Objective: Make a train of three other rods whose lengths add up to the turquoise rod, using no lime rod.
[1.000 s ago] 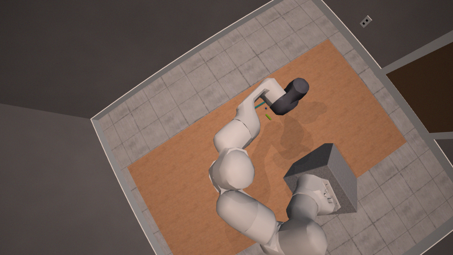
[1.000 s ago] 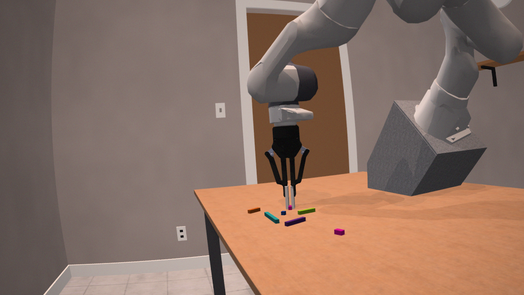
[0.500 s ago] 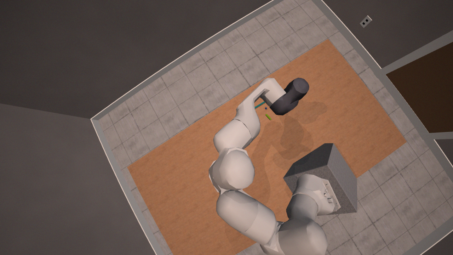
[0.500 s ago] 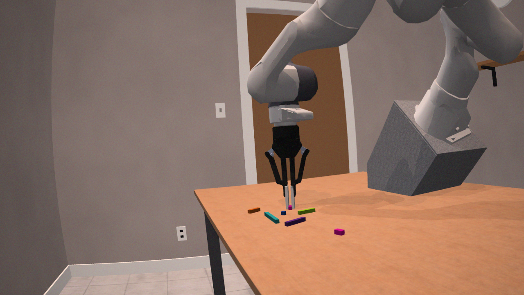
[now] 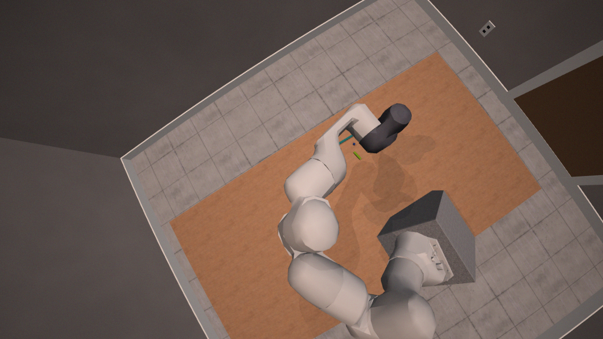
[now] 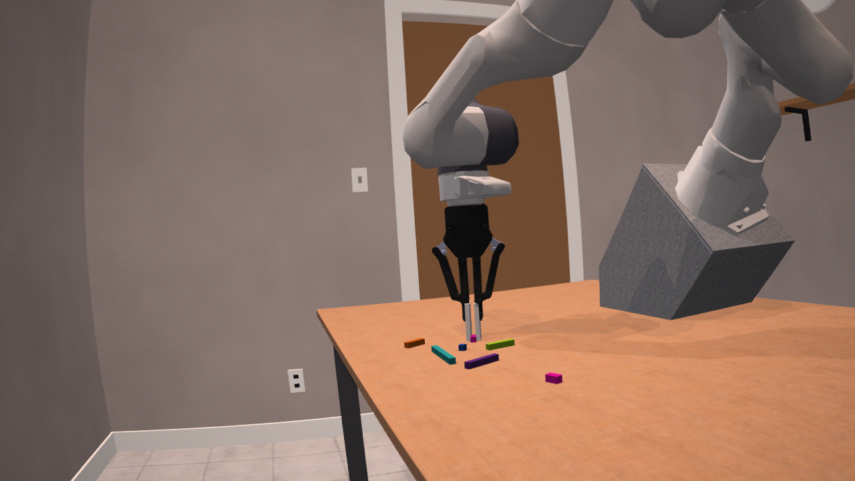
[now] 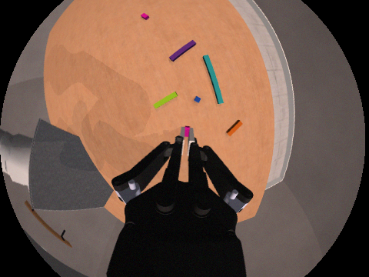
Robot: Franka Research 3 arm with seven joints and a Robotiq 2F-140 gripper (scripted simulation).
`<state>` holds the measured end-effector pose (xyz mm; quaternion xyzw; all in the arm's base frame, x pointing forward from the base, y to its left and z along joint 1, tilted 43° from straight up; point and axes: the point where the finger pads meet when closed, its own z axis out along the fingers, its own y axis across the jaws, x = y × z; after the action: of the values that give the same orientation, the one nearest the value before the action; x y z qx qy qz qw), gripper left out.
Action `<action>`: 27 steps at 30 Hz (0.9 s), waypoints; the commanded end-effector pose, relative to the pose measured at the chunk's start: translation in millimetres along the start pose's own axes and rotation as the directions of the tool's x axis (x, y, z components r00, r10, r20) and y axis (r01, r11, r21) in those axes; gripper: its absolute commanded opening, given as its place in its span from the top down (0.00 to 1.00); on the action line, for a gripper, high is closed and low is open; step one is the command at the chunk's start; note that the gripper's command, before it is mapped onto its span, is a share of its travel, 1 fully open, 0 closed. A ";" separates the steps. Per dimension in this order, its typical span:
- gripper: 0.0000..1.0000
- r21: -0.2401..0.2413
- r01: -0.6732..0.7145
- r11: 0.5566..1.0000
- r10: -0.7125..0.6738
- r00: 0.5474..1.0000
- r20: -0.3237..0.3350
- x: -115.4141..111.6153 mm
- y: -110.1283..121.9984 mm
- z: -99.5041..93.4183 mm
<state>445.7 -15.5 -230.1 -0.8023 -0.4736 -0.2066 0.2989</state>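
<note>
My gripper (image 6: 472, 335) (image 7: 186, 133) stands upright at the table top, shut on a small magenta rod (image 6: 473, 338) (image 7: 187, 131) that sits between the fingertips on the table. A blue rod (image 6: 461, 347) (image 7: 197, 100) (image 5: 353, 143) lies just beside it. The turquoise rod (image 6: 443, 354) (image 7: 214, 79) (image 5: 345, 140) lies left of the blue one. An orange rod (image 6: 413, 343) (image 7: 234, 128) lies further left. A lime rod (image 6: 499, 343) (image 7: 165, 100) (image 5: 357, 156) lies to the right. A purple rod (image 6: 481, 361) (image 7: 183, 51) lies in front. A second magenta rod (image 6: 553, 377) (image 7: 144, 17) lies apart at the right.
The wooden table (image 6: 627, 406) (image 5: 219, 236) carries the grey block (image 6: 675, 268) (image 5: 438, 227) that bears the arm's base, at the back right. The table's left edge runs close to the orange rod. A door stands behind the table.
</note>
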 end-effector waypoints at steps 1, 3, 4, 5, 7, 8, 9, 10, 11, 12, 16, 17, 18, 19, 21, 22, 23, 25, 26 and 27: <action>0.97 -0.001 0.007 1.000 -0.007 1.000 0.001 0.0 0.2 -1.6; 0.97 -0.001 0.007 1.000 -0.007 1.000 0.001 0.0 0.2 -7.9; 0.97 -0.001 0.007 1.000 -0.007 1.000 0.001 0.0 0.2 -12.4; 0.97 -0.001 0.007 1.000 -0.007 1.000 0.001 0.0 0.2 -17.9; 0.97 -0.001 0.007 1.000 -0.007 1.000 0.001 0.1 0.2 -30.9; 0.97 -0.001 0.007 1.000 -0.007 1.000 0.001 0.1 0.1 -38.2; 0.97 -0.001 0.007 1.000 -0.007 1.000 0.001 0.1 0.1 -38.2; 0.97 -0.001 0.007 1.000 -0.007 1.000 0.001 0.1 0.1 -38.2; 0.97 -0.001 0.007 1.000 -0.007 1.000 0.001 0.1 0.2 -45.9; 0.97 -0.001 0.007 1.000 -0.007 1.000 0.001 0.1 0.1 -53.7; 0.97 -0.001 0.007 1.000 -0.007 1.000 0.001 0.1 0.1 -81.8; 0.97 -0.001 0.007 1.000 -0.007 1.000 0.001 0.1 0.1 -87.0; 0.97 -0.001 0.007 1.000 -0.007 1.000 0.001 0.1 0.1 -91.3; 0.97 -0.001 0.007 1.000 -0.007 1.000 0.001 0.1 0.1 -94.5; 0.97 -0.001 0.007 1.000 -0.007 1.000 0.001 0.1 0.1 -97.8; 0.97 -0.001 0.007 1.000 -0.007 1.000 0.001 0.1 0.1 -98.3; 0.97 -0.001 0.007 1.000 -0.007 1.000 0.001 0.1 0.1 -98.4; 0.97 -0.001 0.007 1.000 -0.007 1.000 0.001 0.1 0.1 -98.4; 0.97 -0.001 0.007 1.000 -0.007 1.000 0.001 0.1 0.1 -98.4; 0.97 -0.001 0.007 1.000 -0.007 1.000 0.001 0.1 0.1 -98.4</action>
<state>443.6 -84.5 -159.3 -0.8001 -0.4811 -0.2093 0.2910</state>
